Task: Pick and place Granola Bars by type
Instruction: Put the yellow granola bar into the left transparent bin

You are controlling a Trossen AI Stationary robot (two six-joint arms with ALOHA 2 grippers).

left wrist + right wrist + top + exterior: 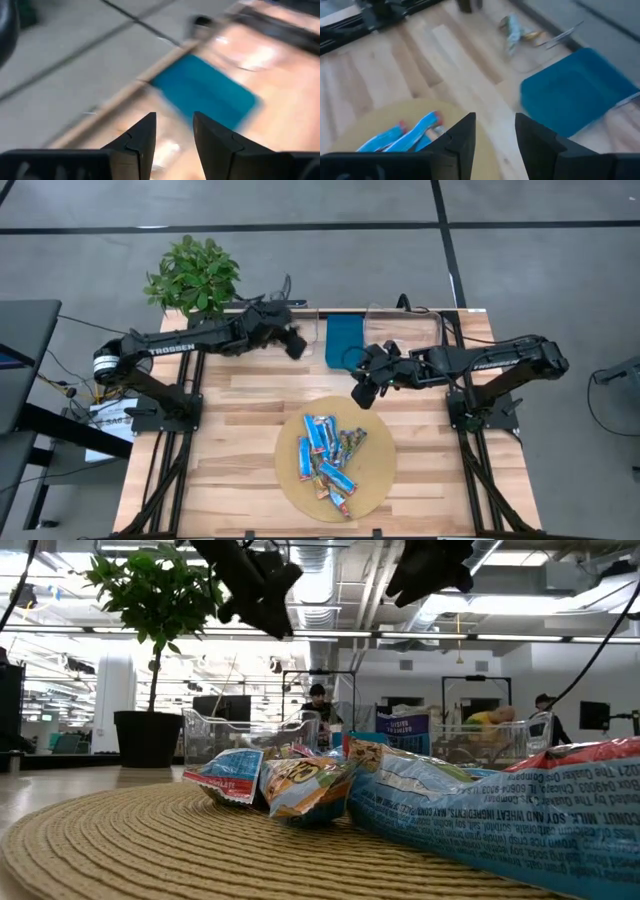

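The granola bars point(330, 455) lie in a loose heap on a round woven mat point(375, 480) near the table's near edge. Most have blue wrappers and a few are greenish-tan; the low view shows them close up point(300, 780). In the right wrist view at least two more bars lie together farther off, inside a faint clear outline. My right gripper point(365, 392) hovers open above the mat's far edge, its fingers point(495, 132) empty. My left gripper point(295, 343) is raised and open near the far edge beside a blue rectangle point(345, 342), with nothing between its fingers point(175, 135).
Clear bins point(250, 730) stand along the far edge on either side of the blue rectangle point(575, 95). A potted plant point(195, 275) sits at the far left corner. Bare wood point(230, 430) lies left of the mat. People show in the room beyond the table point(318, 700).
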